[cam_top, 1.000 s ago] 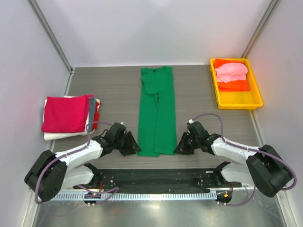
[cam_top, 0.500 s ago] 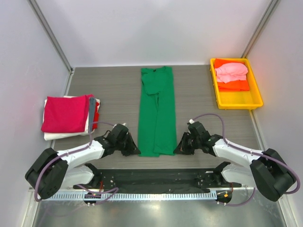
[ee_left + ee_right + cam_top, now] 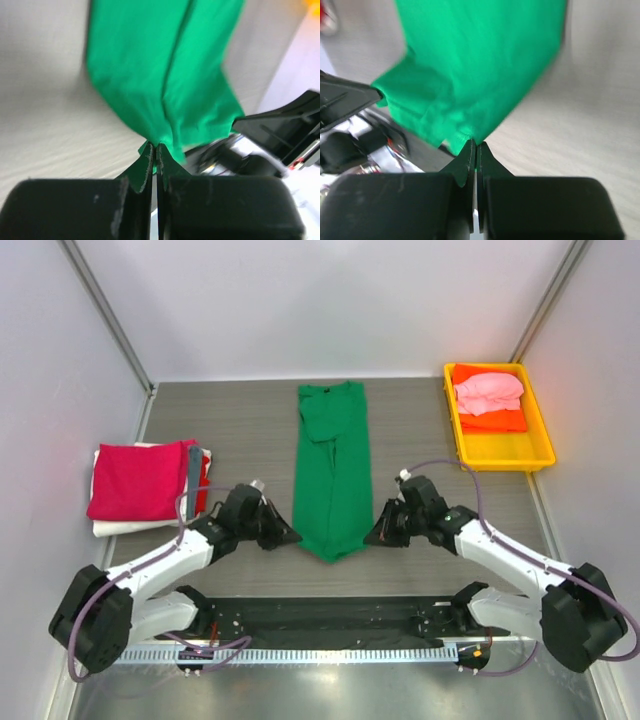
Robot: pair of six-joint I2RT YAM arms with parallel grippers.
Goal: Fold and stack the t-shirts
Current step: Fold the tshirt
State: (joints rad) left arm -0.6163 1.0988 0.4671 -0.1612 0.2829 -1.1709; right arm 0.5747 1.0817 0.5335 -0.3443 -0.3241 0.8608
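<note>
A bright green t-shirt (image 3: 333, 465), folded into a long strip, lies down the middle of the table. My left gripper (image 3: 290, 538) is shut on its near left corner (image 3: 150, 131). My right gripper (image 3: 370, 537) is shut on its near right corner (image 3: 470, 127). The near end hangs lifted between them in a sagging point. A stack of folded shirts, crimson (image 3: 138, 480) on top with white, grey and red beneath, sits at the left. A pink shirt (image 3: 489, 392) lies on an orange one (image 3: 493, 421) in the tray.
The yellow plastic tray (image 3: 505, 451) stands at the back right. A black rail (image 3: 330, 620) runs along the near edge between the arm bases. Grey walls enclose the table on three sides.
Both grippers have closed on the green shirt's near corners and raised them, moving away from the near edge. The shirt's near end now sags to a point.
</note>
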